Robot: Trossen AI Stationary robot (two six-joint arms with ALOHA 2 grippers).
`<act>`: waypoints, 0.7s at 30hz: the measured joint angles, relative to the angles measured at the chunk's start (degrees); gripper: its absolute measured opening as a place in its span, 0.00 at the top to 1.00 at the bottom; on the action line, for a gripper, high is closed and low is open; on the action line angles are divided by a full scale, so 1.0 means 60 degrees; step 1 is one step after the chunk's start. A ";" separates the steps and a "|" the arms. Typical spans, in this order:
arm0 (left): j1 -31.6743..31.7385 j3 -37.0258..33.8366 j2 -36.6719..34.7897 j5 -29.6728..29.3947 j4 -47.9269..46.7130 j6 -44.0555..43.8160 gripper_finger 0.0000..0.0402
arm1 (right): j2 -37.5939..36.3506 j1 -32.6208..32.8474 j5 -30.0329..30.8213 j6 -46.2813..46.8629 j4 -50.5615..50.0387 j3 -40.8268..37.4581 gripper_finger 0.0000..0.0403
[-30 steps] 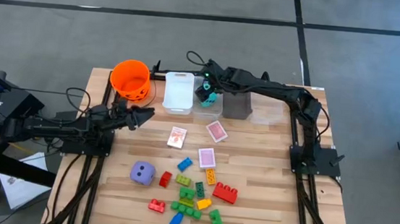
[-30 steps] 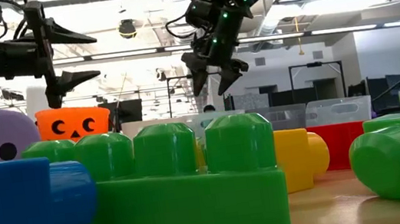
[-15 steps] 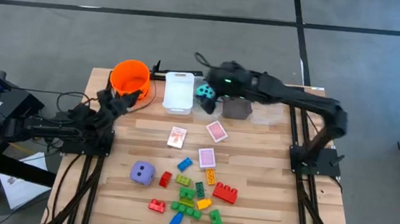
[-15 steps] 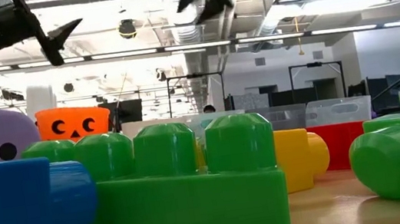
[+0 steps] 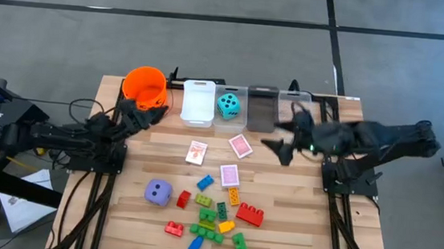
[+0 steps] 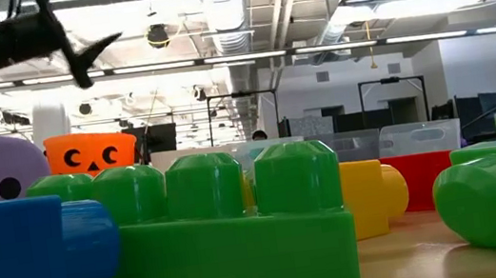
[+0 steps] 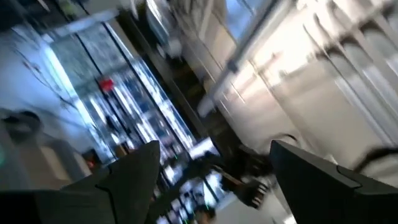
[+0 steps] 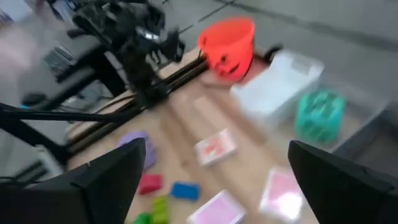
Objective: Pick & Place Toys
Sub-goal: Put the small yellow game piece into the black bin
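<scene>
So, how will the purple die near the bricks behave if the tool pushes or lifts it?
The purple die sits on a flat face, so a push would probably slide it, or tip it if applied high. Its rounded corners suggest it could tumble. It looks wide, so it likely needs an open grip.

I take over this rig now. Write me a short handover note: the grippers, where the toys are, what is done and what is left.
Left gripper: open, empty, raised beside the orange bucket.
Right gripper: open, empty, over the table's right side, in front of the bins.
Done: teal die sits in the clear bin.
Left: purple die, three cards mid-table, and the brick pile at the front edge. White bin looks empty; the bucket's inside does not show clearly.
</scene>
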 joint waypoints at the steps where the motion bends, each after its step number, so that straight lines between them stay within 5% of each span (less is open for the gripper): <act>1: -0.0128 0.0275 0.0300 0.0384 0.0007 0.0008 0.26 | -0.0131 0.0221 0.0041 0.0524 0.0286 -0.0516 0.04; 5: -0.0966 0.1720 0.1662 0.1552 -0.0379 0.0557 0.26 | -0.0118 0.0803 0.0041 0.2039 0.2402 -0.2290 0.04; 10: -0.2222 0.3792 0.3285 0.1653 -0.2193 0.2978 0.26 | 0.0738 0.1263 0.0028 0.2964 0.4270 -0.2937 0.04; 16: -0.2782 0.5978 0.3890 0.2834 -0.6084 0.5333 0.26 | 0.1596 0.1891 0.0041 0.3741 0.3397 -0.2231 0.04; 21: -0.2998 0.7598 0.3511 0.2216 -1.0728 0.6880 0.26 | 0.1857 0.2156 0.0039 0.3898 0.1697 -0.1617 0.04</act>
